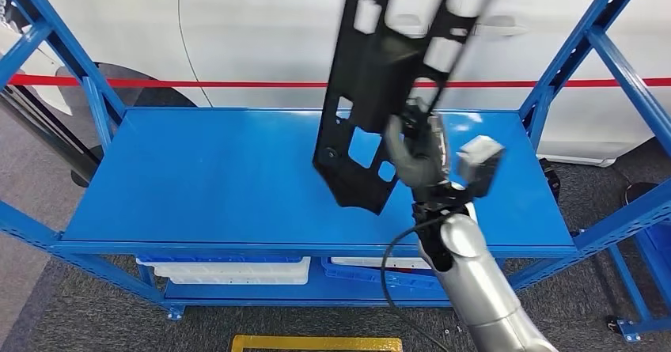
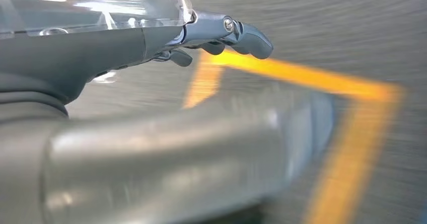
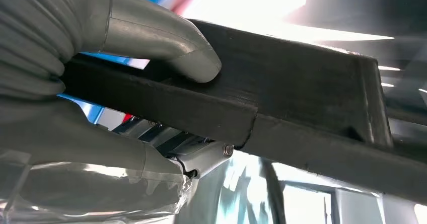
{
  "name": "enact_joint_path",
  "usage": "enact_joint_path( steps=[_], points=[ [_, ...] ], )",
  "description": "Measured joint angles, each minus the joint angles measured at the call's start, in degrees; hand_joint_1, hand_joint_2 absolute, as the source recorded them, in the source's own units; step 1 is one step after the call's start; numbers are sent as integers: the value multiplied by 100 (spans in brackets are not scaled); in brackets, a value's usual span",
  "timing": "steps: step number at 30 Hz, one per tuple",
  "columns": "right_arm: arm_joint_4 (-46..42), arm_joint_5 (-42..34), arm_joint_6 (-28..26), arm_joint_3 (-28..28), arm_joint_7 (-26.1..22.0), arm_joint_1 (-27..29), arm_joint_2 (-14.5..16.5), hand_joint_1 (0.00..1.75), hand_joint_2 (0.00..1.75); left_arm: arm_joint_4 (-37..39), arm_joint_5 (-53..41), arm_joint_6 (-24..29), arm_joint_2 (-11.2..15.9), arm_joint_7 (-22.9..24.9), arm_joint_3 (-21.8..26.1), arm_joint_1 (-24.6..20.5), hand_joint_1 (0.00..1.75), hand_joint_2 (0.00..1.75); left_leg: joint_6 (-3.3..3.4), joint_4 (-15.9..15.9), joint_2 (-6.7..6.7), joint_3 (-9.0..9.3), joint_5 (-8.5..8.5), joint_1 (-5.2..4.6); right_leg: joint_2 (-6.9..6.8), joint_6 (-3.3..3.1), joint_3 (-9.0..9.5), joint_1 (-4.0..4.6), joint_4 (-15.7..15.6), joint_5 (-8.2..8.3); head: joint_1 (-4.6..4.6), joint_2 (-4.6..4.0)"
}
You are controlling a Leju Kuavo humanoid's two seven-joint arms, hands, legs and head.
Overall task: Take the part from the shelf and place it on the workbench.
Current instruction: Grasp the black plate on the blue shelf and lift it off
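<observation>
A blue metal shelf (image 1: 237, 186) with slanted corner posts stands on grey carpet floor (image 1: 47, 289). Under its top deck, white and blue bins (image 1: 229, 270) sit on a lower level. Behind it stands a white car (image 1: 261, 35), with a red stripe (image 1: 198, 83) running across. Yellow tape lines (image 2: 302, 78) mark the floor.

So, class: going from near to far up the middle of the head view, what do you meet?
Yellow floor marking → white bins on the lower shelf → blue shelf top → red line → white car.
</observation>
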Motion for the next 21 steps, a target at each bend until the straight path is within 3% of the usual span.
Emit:
enact_joint_path(
  steps=[1, 3, 7, 10, 11, 14, 21],
  points=[
    [-249, -758, 121, -74, -166, 213, -146, 175, 175, -1, 81, -101, -4, -422, 79, 8, 0, 175, 1, 0, -11, 0, -2, -1, -10, 0, 7, -1, 0, -4, -1, 1],
    [-677, -1381, 276, -212, -351, 631, -410, 175, 175, -2, 169, -303, -9, -809, 202, 24, 0, 175, 4, -1, 0, 0, -13, -4, 6, -1, 6, -5, 0, -7, 2, 1],
    [-1286, -155, 563, -270, -441, 1359, -715, 175, 175, -84, 295, -645, -20, -899, 326, 63, 0, 175, 10, -1, 57, 7, -35, -8, 63, 1, -4, -9, -1, -7, -3, 1],
    [-1549, 538, 511, -231, -503, 1718, -829, 175, 175, -136, 426, -794, -31, -906, 392, 72, 0, 44, 11, -2, 50, 8, -35, -7, 53, 3, -1, -4, -1, -13, -2, 1],
    [-1605, 614, 475, -226, -520, 1808, -850, 175, 175, -145, 467, -827, -32, -907, 412, 79, 0, 44, 10, -3, 47, 7, -35, -7, 50, 3, -1, -2, -1, -14, -1, 1],
    [-1714, 699, 424, -216, -546, 2012, -887, 175, 175, -154, 573, -897, -33, -908, 490, 87, 0, 175, 9, -4, 48, 9, -34, -7, 53, 3, -2, -2, 2, -14, -2, 1],
    [-1778, 770, 339, -215, -602, 2283, -901, 175, 175, -154, 634, -840, -31, -868, 640, 84, 0, 175, 8, -4, 49, 12, -32, -6, 55, 3, 0, -3, 4, -14, -2, 1]
  ],
)
